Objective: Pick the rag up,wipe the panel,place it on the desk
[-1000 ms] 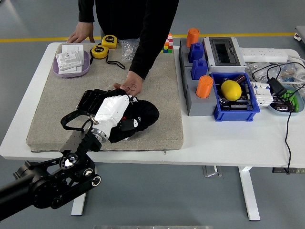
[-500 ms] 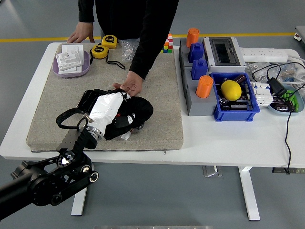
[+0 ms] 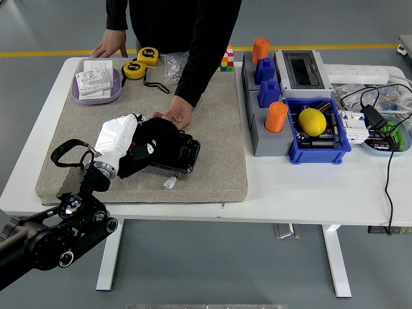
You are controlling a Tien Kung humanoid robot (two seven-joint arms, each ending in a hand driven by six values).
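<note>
Leftward since a second ago: the left hand (image 3: 119, 138) and the black rag (image 3: 154, 138) under it have slid across the panel (image 3: 175, 158), baring the panel's right end. That hand holds the rag between its fingers, over the panel's left part. The panel lies on the grey mat (image 3: 212, 148), near its middle. A small white plug (image 3: 170, 183) on a short wire sits just below the panel's near edge.

A person's hand (image 3: 175, 116) touches the panel's far edge, holding it; the person's other hand (image 3: 109, 47) rests flat on the worktop (image 3: 309, 187) at its far left corner, beside the lilac tray (image 3: 96, 93) and two yellow tape measures (image 3: 141, 62).

Open mat lies to the right of the panel up to the mat's right edge, and a bare strip in front down to its near edge. Beyond the mat's right edge stand grey and blue boxes (image 3: 283, 122); bare worktop runs along the near right. The right arm is out of view
</note>
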